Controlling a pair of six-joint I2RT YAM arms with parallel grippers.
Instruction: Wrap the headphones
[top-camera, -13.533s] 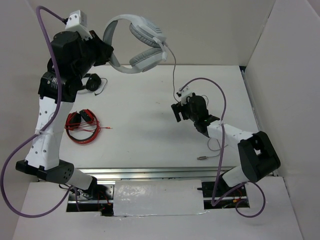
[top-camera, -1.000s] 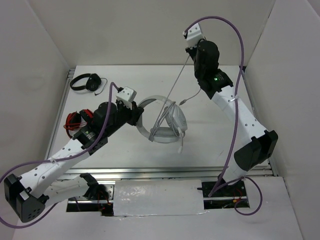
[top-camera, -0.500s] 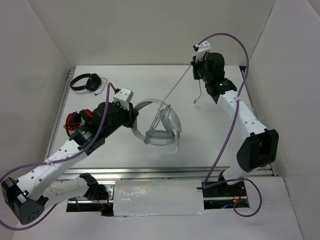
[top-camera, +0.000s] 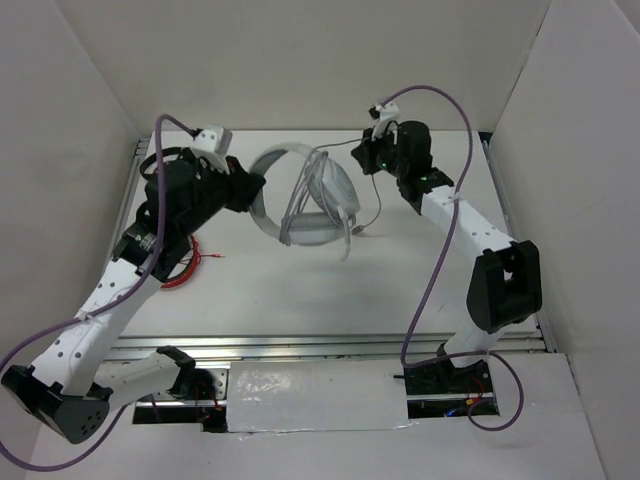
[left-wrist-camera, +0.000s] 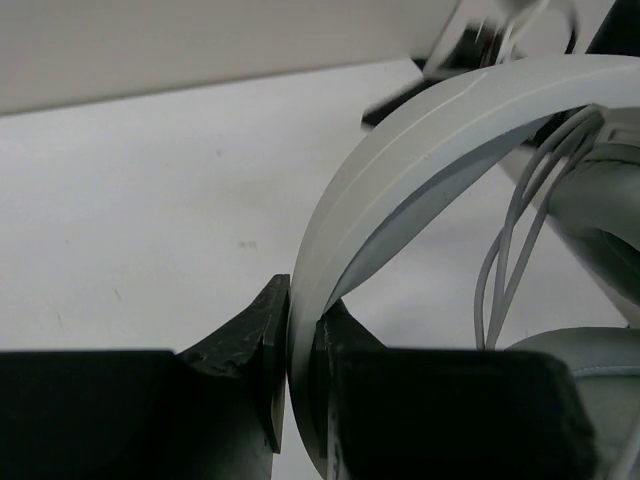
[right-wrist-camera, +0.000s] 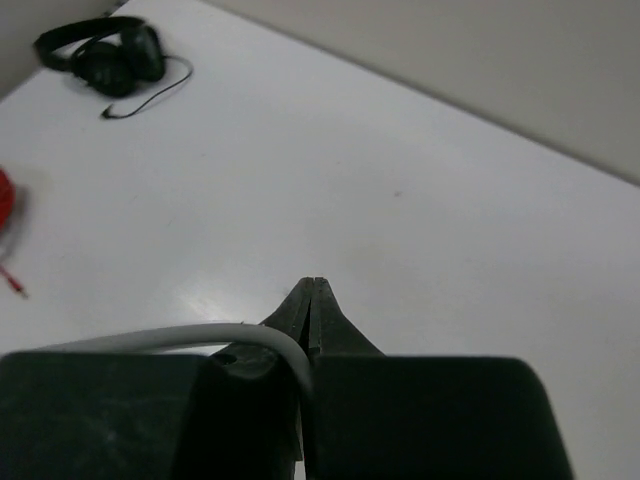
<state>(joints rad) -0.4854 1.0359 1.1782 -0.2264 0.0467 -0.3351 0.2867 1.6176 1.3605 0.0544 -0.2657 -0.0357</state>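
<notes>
A white table (top-camera: 420, 290) fills the floor of a plain booth. Three matte off-white walls close it in: a back wall (top-camera: 300, 60), a left wall (top-camera: 50, 200) and a right wall (top-camera: 590, 200), each meeting the tabletop at a straight seam. A metal rail (top-camera: 330, 345) runs along the near edge, and thinner metal strips (top-camera: 127, 190) border the sides. In front of the rail lies a white ledge (top-camera: 590, 430) with a glossy white sheet (top-camera: 315, 395) at its middle. The light is soft and even, from above; shadows on the tabletop are faint, and a pale sheen (right-wrist-camera: 200, 285) shows on it in the right wrist view
</notes>
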